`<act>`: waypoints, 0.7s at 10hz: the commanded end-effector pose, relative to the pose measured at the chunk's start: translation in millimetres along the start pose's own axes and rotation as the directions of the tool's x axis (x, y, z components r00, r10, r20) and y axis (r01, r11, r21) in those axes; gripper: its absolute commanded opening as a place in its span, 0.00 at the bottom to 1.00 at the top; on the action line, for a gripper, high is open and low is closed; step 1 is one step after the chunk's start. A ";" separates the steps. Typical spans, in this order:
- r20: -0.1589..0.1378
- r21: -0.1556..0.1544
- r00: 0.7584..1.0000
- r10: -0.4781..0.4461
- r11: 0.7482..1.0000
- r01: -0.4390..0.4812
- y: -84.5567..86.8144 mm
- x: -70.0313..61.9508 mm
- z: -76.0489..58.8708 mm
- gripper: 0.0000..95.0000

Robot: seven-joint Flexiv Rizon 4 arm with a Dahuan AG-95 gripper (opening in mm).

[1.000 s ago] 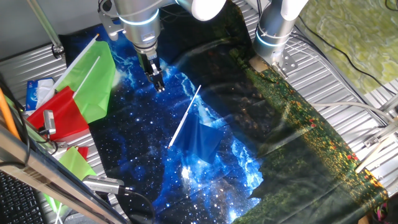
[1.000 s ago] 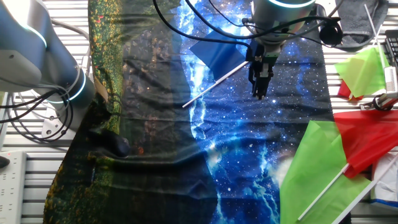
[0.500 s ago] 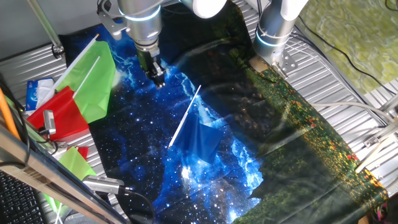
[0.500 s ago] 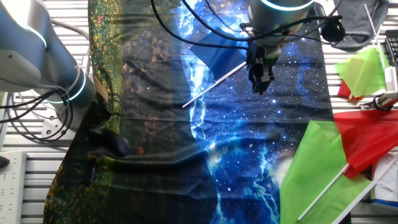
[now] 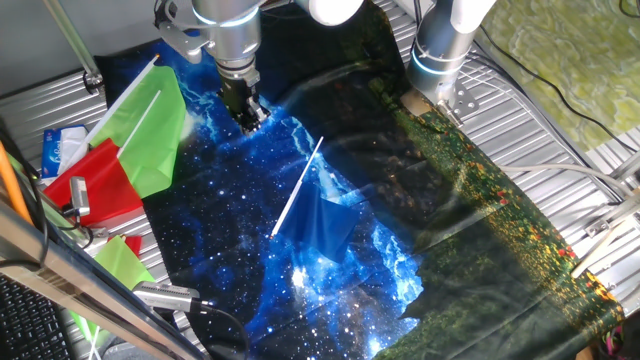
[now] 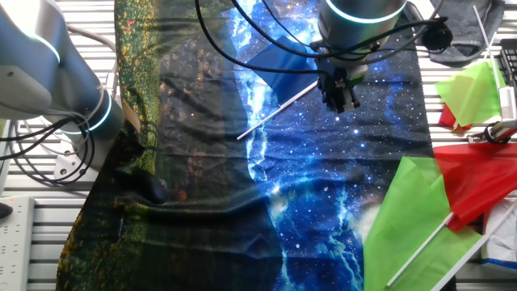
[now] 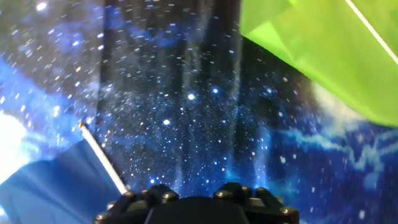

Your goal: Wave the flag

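The dark-blue flag lies flat on the starry blue cloth, its thin white stick pointing up and to the right. It also shows in the other fixed view and at the lower left of the hand view. My gripper hangs above the cloth, up and to the left of the stick's bare end, apart from it. In the other fixed view my gripper is just right of the stick. Its fingers look partly closed with nothing between them. The hand view shows only the gripper's base.
A bright green flag and a red flag lie at the cloth's left edge; the green flag fills the hand view's upper right. A second robot arm's base stands at the back. Metal slats border the cloth.
My gripper has turned slightly, staying in about the same place above the cloth. The flag has not moved.
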State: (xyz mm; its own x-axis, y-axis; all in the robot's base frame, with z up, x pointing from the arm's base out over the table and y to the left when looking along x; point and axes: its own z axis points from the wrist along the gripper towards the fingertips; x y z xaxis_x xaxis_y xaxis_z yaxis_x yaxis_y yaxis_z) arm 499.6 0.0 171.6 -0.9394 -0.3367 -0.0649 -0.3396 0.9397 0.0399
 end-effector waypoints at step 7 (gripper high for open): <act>-0.029 -0.021 0.997 -0.068 0.997 0.068 0.9 -1.3 1.0 0.00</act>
State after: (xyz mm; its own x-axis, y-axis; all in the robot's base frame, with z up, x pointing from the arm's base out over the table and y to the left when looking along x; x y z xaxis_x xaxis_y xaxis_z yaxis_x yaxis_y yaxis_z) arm 500.8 1.7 170.8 -0.9107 -0.4117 -0.0340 -0.4131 0.9090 0.0554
